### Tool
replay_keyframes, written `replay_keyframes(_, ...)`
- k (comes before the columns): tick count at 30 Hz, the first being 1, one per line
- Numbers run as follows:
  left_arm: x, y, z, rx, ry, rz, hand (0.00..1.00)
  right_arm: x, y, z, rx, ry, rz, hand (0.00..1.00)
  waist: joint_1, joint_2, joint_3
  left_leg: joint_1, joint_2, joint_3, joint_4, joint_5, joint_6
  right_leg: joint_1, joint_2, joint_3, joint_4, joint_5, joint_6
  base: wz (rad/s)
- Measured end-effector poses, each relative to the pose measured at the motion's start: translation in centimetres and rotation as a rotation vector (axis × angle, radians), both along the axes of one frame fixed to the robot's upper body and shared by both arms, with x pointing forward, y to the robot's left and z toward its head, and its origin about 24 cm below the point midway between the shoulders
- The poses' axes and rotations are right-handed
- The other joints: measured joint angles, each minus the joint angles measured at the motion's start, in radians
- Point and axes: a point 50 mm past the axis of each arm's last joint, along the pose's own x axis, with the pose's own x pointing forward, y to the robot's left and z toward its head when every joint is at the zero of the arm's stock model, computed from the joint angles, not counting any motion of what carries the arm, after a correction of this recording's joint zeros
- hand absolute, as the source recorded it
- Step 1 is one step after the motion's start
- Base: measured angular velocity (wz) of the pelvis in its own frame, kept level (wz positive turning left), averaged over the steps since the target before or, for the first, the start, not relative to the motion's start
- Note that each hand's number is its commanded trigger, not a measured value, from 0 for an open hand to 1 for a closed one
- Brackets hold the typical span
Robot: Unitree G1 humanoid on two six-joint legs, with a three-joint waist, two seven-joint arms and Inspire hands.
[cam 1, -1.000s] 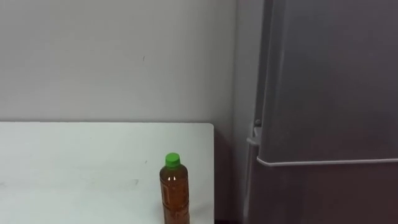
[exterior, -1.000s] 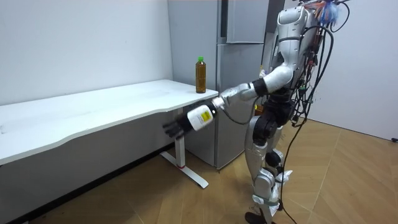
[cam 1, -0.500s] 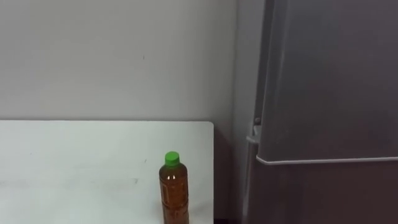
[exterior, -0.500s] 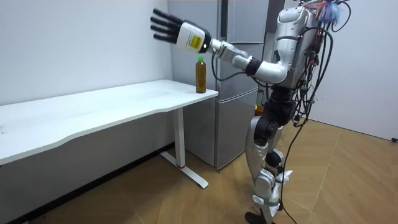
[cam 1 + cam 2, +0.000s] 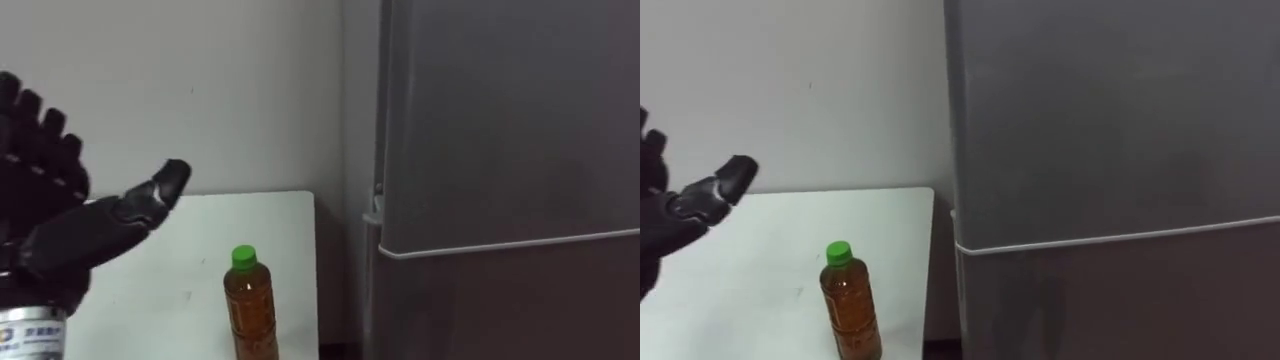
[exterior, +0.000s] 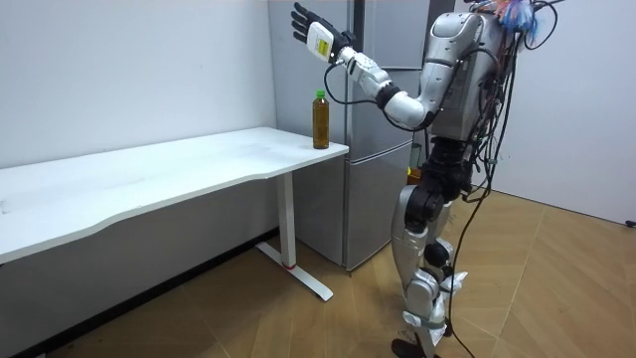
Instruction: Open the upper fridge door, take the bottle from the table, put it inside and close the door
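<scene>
Well, we held our black left hand [image 5: 55,245] high in front of us, fingers spread wide and nothing in them, while the clear plastic bottle [image 5: 250,312] of brown liquid with its green cap stood upright near the corner of the white table [image 5: 150,310], below that hand and apart from it. Just beside the table the tall grey metal fridge [image 5: 500,130] had its doors shut, so by our reckoning nothing was done yet: the bottle was ungrasped, the upper door unopened, and the placing inside all lay ahead.
</scene>
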Motion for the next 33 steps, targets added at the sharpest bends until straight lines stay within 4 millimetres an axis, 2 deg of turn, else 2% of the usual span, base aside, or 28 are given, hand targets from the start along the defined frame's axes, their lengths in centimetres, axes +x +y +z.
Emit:
replay_keyframes(3,0.3,-0.9,0.4,0.025,-0.022,-0.065,0.00,0.3,0.1,0.0,0.008,0.002,0.008,0.00,-0.024,0.001,-0.0008,0.001,0.000,0.004,0.001,0.000,0.000,-0.001,0.000,0.003,0.000,0.000,0.000,-0.02)
replay_keyframes(7,0.5,-2.5,-0.1,0.048,0.004,-0.177,0.00,0.4,0.1,0.0,0.015,0.013,0.007,0.00,-0.029,-0.001,-0.0024,-0.003,0.000,0.011,0.001,0.000,0.000,-0.009,0.000,0.010,0.001,0.000,0.000,-0.06)
replay_keyframes(11,0.7,-5.0,-0.7,0.072,0.035,-0.325,0.00,0.6,0.2,0.0,0.017,0.019,0.017,0.00,-0.031,-0.006,-0.0062,0.001,0.001,0.017,0.000,0.000,0.000,-0.008,0.000,0.013,0.001,0.000,0.000,-0.01)
replay_keyframes(16,1.0,-6.9,-2.2,0.104,0.088,-0.458,0.00,0.7,0.3,0.0,0.013,0.023,0.049,0.00,-0.034,-0.013,-0.0014,0.012,0.002,0.029,0.000,0.000,0.000,0.004,0.000,0.017,0.002,0.000,0.000,-0.02)
replay_keyframes(18,1.0,-7.6,-2.6,0.083,0.109,-0.520,0.00,1.0,0.4,0.0,0.012,0.020,0.057,0.00,-0.049,-0.013,-0.0011,0.008,0.002,0.030,0.000,0.000,0.000,0.003,0.000,0.014,0.000,0.000,0.001,0.09)
replay_keyframes(26,0.5,-9.9,-3.2,0.093,0.135,-0.682,0.00,1.4,0.5,0.0,0.007,0.027,0.083,0.00,-0.059,-0.008,-0.0042,-0.001,0.005,0.056,0.003,0.000,0.000,-0.006,0.000,0.009,0.001,0.000,0.001,0.01)
replay_keyframes(33,0.4,-10.2,-3.4,0.104,0.142,-0.711,0.00,1.5,0.5,0.0,0.012,0.039,0.083,0.00,-0.058,-0.007,-0.0043,-0.001,0.005,0.054,0.003,0.000,0.000,-0.008,-0.001,0.009,0.000,0.000,0.001,0.00)
